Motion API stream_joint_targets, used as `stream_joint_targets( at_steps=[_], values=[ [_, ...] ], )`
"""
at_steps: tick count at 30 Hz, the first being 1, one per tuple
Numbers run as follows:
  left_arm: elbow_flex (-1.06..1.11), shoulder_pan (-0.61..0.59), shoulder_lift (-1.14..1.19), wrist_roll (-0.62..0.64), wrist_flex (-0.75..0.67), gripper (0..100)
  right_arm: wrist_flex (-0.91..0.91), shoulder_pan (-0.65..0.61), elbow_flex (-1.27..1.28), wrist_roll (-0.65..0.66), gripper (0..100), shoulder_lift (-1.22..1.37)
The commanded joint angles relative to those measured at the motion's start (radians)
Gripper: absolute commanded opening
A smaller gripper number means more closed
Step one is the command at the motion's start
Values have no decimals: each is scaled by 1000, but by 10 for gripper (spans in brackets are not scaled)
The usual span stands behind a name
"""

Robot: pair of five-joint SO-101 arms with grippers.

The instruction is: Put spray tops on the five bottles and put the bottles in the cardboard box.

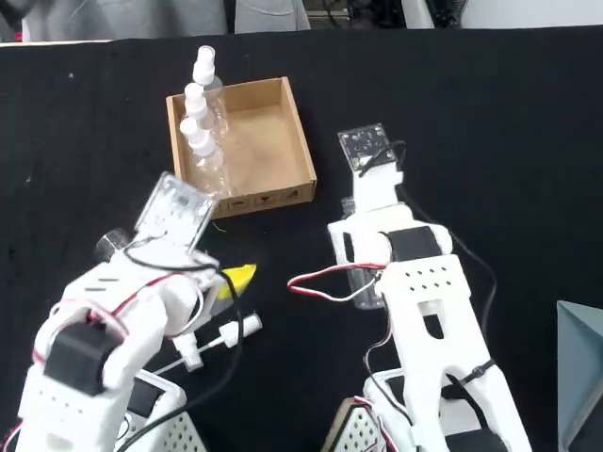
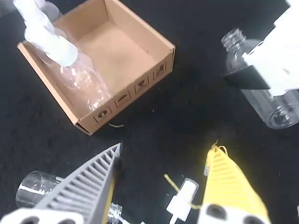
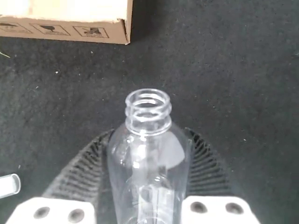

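Note:
The cardboard box [image 1: 273,141] stands at the back middle of the table, with three clear bottles with white spray tops [image 1: 203,132] lying along one side of it [image 2: 70,70]. My right gripper [image 3: 149,135] is shut on a clear uncapped bottle [image 3: 148,154], held in front of the box corner [image 3: 93,23] and seen under the arm [image 1: 363,282]. My left gripper [image 2: 166,149] is open above the black cloth, its yellow finger [image 1: 237,278] near a loose white spray top [image 2: 182,200] [image 1: 231,331]. Another uncapped bottle [image 2: 35,186] lies beside the grey finger [image 2: 93,182].
A black cloth [image 1: 490,122] covers the table. A teal object [image 1: 579,367] stands at the right edge. The right arm with its bottle [image 2: 266,98] shows across from the box in the left wrist view.

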Motion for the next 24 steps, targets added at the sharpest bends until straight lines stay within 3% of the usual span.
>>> stream_joint_targets(
  at_steps=[1, 24],
  values=[
    [-84, 13, 112, -18, 18, 273, -21, 29, -53, -9, 100, -50],
    [-147, 120, 384, -117, 118, 274, -55, 98, -51, -54, 101, -48]
  ],
)
